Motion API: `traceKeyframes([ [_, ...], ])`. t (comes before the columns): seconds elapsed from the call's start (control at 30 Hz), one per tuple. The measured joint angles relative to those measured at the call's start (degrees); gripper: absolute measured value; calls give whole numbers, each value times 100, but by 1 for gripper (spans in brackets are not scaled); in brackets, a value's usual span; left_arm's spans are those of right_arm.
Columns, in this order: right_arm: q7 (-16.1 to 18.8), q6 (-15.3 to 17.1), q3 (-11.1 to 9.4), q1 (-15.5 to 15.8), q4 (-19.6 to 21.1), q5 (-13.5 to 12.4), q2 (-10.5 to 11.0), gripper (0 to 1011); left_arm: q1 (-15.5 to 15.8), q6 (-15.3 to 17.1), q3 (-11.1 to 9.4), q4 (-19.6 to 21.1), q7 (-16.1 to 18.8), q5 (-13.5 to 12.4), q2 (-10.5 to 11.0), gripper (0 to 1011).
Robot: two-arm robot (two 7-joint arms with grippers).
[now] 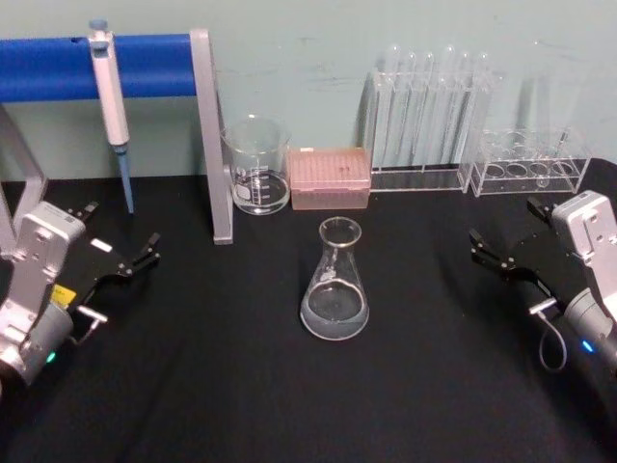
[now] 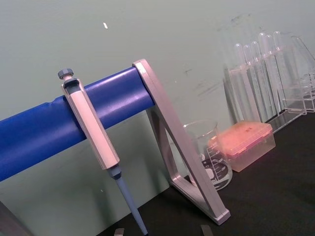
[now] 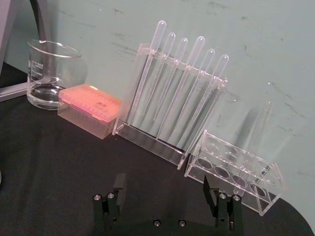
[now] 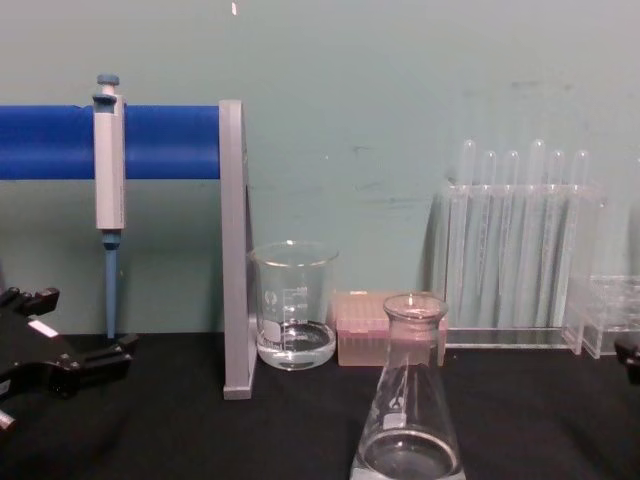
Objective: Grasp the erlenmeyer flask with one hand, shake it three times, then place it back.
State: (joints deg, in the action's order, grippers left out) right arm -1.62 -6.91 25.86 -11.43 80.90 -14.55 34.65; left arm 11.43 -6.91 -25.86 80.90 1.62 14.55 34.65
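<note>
Two grippers wait, one at each side. In the head view the erlenmeyer flask (image 1: 335, 289) stands upright at the middle of the black table (image 1: 241, 405), well apart from both. The left gripper (image 1: 120, 233) sits near left and the right gripper (image 1: 506, 230) at the right, each spread open and holding nothing. I judge the grasp is not yet begun. I would close on the neck just under the flared lip, keep the claw level, and lift straight up before shaking, since the little liquid in the base can slosh. The beaker (image 1: 258, 169) and the pink tip box (image 1: 331, 178) stand just beyond the flask, so I would keep the shake short and toward the near side.

The left wrist view gives the pipette (image 2: 91, 128) hanging on the blue bar (image 2: 44, 130). Two tips at its lower edge are probably this claw's, apart, though little of them shows.

In the right wrist view the fingers (image 3: 118, 184) are wide apart and face the tube rack (image 3: 167, 108) and a low rack (image 3: 236, 169).

In the chest view the flask is near and central, with the beaker behind it to the left.
</note>
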Motion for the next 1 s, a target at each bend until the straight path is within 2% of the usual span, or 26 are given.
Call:
traceKeyframes([
  [1.0, 0, 0, 0, 0, 0, 0, 0, 1003, 0, 0, 0, 0, 0, 0, 0, 1001],
])
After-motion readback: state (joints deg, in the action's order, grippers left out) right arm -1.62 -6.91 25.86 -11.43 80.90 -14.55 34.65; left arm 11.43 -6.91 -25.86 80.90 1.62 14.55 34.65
